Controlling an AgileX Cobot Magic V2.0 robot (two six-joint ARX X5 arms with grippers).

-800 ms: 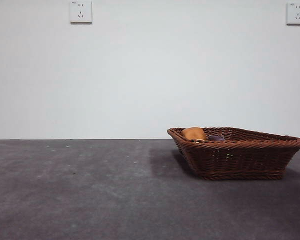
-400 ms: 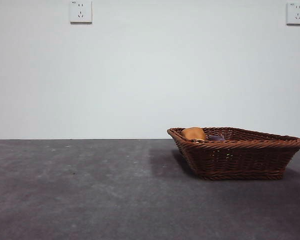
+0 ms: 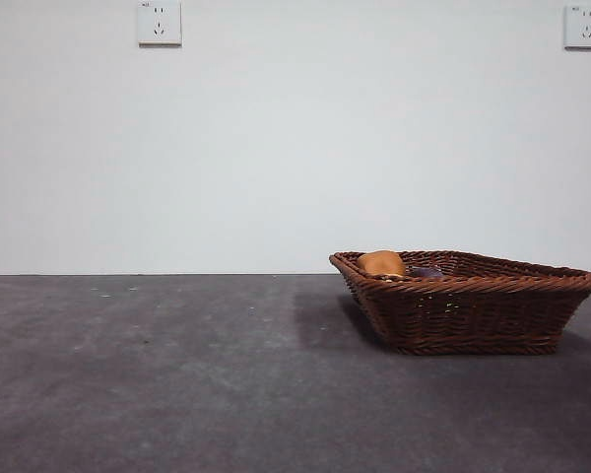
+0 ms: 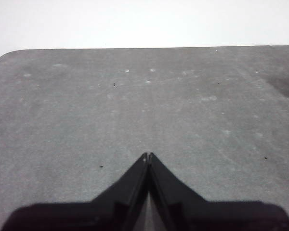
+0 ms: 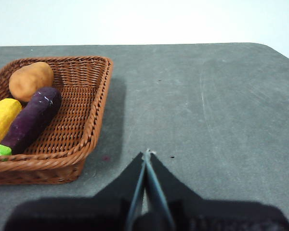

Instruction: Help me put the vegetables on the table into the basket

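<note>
My right hand [image 5: 145, 155] and left hand [image 4: 148, 156] are pinched closed, empty; potato [image 5: 31, 81], eggplant [image 5: 32, 118], corn [image 5: 2, 120] lie in the basket [image 5: 94, 126], probably light, smooth plastic, best gripped mid-body

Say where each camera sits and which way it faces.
Front view: low at table height, facing the wall across the table; no robot part shows.
Left wrist view: on the left arm, over bare table; left pincer shut.
Right wrist view: on the right arm; right pincer shut.
Front and right wrist views share the basket and potato.
</note>
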